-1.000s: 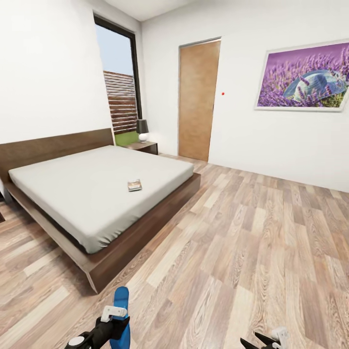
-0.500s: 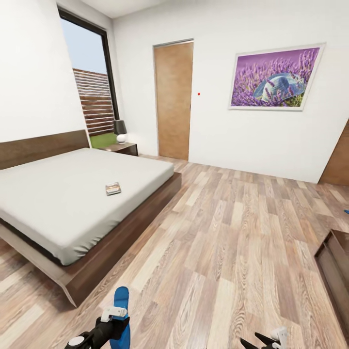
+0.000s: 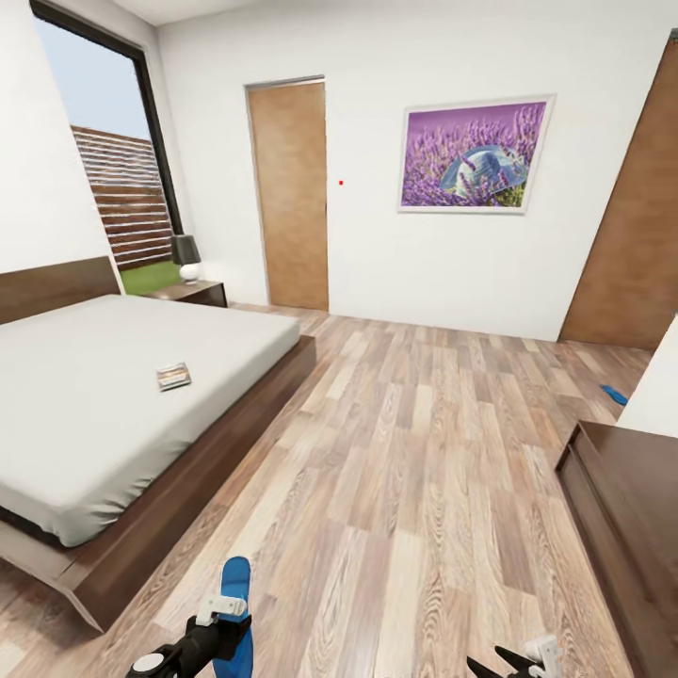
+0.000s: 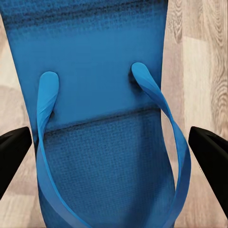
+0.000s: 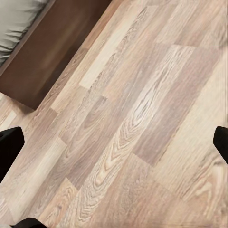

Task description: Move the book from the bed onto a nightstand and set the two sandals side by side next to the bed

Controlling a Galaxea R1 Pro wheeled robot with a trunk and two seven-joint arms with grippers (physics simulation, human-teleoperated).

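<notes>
Our head camera has swung right since a second ago; the bed (image 3: 104, 395) now sits farther left in view, and a long dark cabinet (image 3: 626, 490) plus a second door have come in at the right. Our left gripper (image 3: 224, 629) pinches one blue sandal (image 4: 102, 118), its sole upright between the fingers; our right gripper (image 3: 513, 659) hangs spread over bare floor (image 5: 142, 123). A second sandal (image 3: 614, 395) lies far right; one book (image 3: 173, 377) rests on the mattress; one nightstand (image 3: 193, 293) stands beyond.

Bright, even daylight — soft shadow under the bed (image 3: 179, 527); crisp render.
</notes>
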